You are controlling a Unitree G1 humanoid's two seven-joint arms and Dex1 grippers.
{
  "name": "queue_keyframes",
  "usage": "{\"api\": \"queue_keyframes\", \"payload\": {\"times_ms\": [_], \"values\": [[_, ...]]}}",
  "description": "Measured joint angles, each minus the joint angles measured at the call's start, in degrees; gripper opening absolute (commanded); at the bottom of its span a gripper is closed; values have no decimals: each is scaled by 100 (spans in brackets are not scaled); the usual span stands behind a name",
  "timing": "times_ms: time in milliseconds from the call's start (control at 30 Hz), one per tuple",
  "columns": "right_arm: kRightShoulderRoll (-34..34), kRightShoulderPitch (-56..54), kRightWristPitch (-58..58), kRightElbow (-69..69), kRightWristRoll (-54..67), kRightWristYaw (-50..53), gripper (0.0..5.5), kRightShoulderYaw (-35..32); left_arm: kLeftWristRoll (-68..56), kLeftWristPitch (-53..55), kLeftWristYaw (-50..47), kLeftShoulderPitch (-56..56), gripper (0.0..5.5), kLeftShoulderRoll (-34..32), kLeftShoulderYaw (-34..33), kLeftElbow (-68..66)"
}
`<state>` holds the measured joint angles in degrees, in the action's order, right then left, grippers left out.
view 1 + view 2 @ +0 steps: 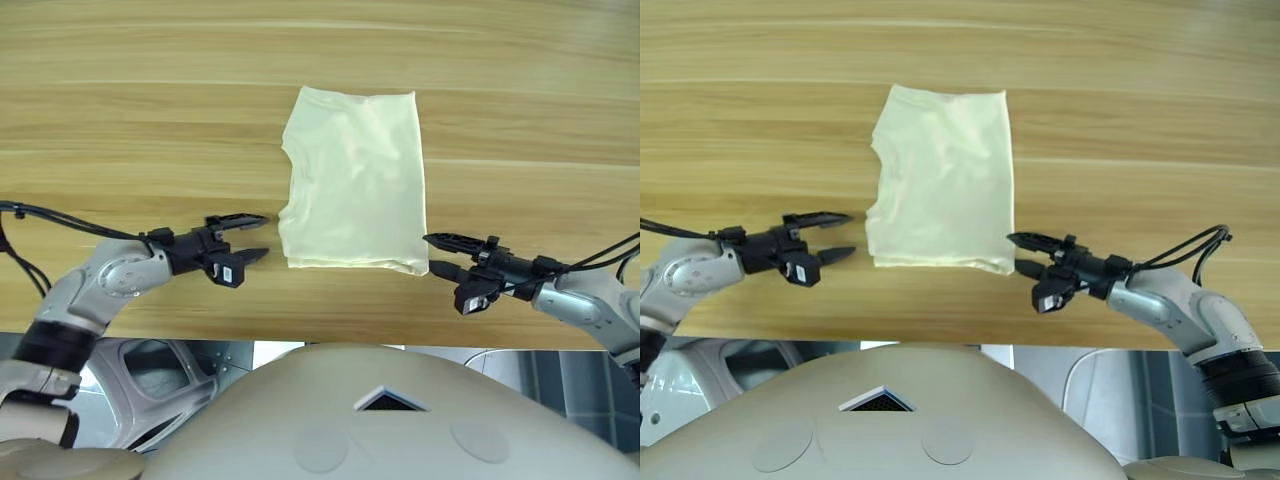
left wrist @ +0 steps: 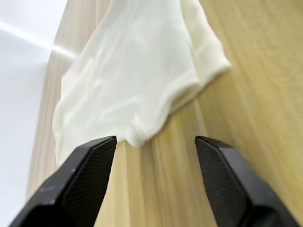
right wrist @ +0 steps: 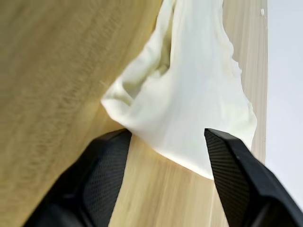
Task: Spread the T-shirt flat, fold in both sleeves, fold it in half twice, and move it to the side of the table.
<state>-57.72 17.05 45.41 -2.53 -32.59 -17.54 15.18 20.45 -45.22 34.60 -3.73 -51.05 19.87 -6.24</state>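
The pale yellow T-shirt [image 1: 353, 180] lies folded into a broad rectangle on the wooden worktop [image 1: 120, 130], towards its near edge. On either side a claw points in at the shirt's near corners. The left claw [image 1: 262, 235] stands open and empty just beside one corner. The right claw [image 1: 430, 252] is also open and empty, close against the other corner.

My head stereo pair looks steeply down at light wooden table [image 1: 120, 120]; wrist cams sit low, close, sharing folded pale-yellow cloth T-shirt [image 2: 142, 71] from opposite sides.
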Motion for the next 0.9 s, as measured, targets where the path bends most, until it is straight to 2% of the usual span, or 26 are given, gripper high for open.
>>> {"api": "queue_keyframes", "payload": {"times_ms": [300, 533, 800, 900], "values": [[-3, -33, 130, 74, 12, -1, 287, 38, -225, -411, 471, 561, 314, 319, 740, -264], [99, -354, 211, 188, 5, -31, 287, 301, -280, -611, 547, 865, 314, 562, 1011, -574], [115, -557, 353, 475, 12, -69, 124, 495, -276, -767, 505, 820, 162, 576, 1049, -788], [180, -604, 349, 565, 12, -112, 45, 548, -263, -823, 467, 758, 93, 576, 1046, -861]]}}
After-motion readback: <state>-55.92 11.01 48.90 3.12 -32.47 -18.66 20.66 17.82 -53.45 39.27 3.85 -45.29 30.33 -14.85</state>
